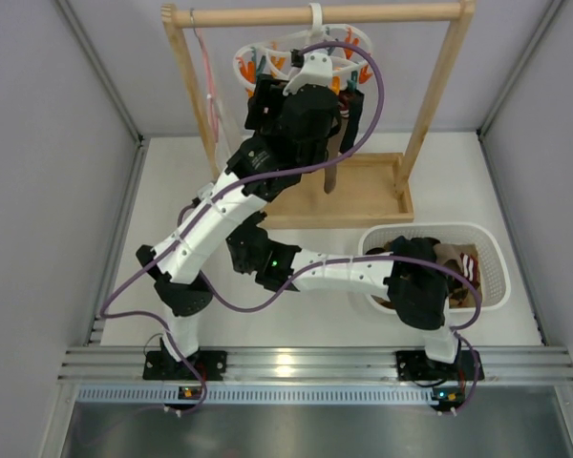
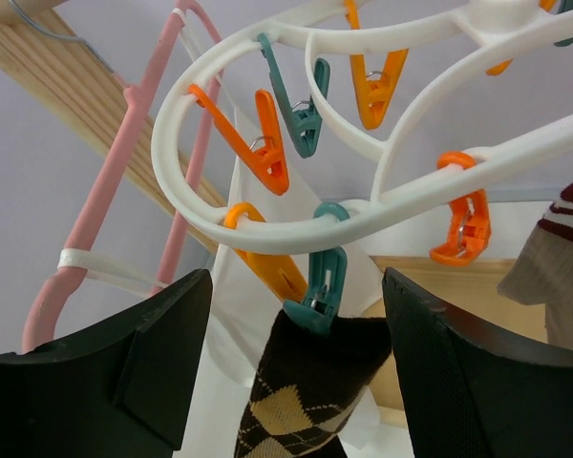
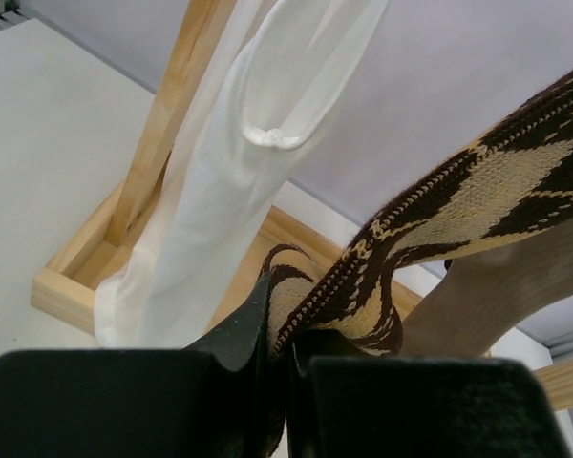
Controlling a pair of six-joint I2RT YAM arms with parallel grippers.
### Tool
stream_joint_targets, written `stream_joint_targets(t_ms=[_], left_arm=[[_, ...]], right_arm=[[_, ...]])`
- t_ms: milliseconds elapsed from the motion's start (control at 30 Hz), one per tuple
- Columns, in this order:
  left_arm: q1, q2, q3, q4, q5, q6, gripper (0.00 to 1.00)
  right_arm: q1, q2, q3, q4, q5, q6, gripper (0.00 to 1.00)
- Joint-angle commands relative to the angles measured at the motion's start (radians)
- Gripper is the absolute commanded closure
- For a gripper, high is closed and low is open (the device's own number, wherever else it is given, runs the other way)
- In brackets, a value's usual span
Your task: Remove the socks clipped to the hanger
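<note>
Task partly done. Some socks lay in a white basket on the worktop. On the white hanger, a diamond-patterned sock hung from a teal peg, between the spread fingers of the left end effector. The right end effector pinched its lower part. A striped-cuff sock hanging nearby also awaited removal.

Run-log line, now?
left pincer: open, flanking teal plastic peg; right pincer: shut on brown diamond-patterned fabric sock; sock: clipped to white plastic hanger
</note>
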Motion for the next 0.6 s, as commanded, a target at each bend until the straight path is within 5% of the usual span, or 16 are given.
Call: stream_joint_targets(t_ms=[0,567], left_arm=[[0.033,0.043,0.038,0.026,-0.020,0.030,0.25],[0.033,0.060,0.054,0.025,-0.053,0.059,0.27]], right_arm=[[0.038,0.013,0.051,-0.003,-0.049,-0.039,1.00],[0.054,0.112,0.200,-0.100,-0.064,-0.163,1.00]])
